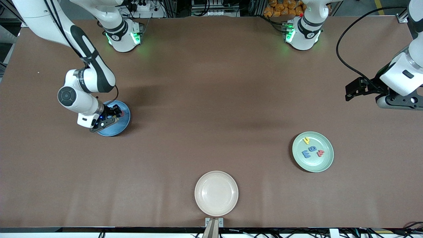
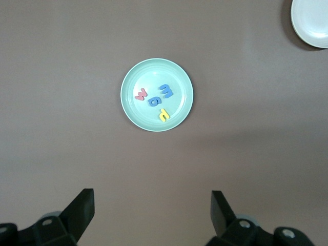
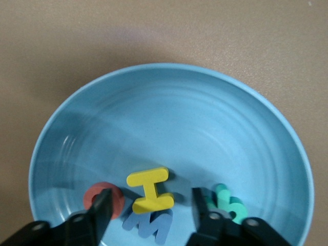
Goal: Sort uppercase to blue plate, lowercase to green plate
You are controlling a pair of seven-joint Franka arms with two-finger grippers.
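Blue plate [image 3: 169, 128] fills the right wrist view, and only there can you clearly see the letters in it: a yellow H [image 3: 148, 190] lying on a blue W [image 3: 151, 225], a red Q [image 3: 104, 200] and a teal R [image 3: 230, 205]. From the front, the right claw [image 1: 110, 116] hides most of them. It hangs low over that plate, fingers apart, grasping nothing. The left claw [image 2: 151, 212] waits high over the brown surface [image 1: 211, 99], wide open, looking down on the green plate [image 2: 157, 95] with its yellow h [image 2: 163, 115], blue g [image 2: 154, 101], red w [image 2: 140, 94] and a second blue letter [image 2: 167, 90].
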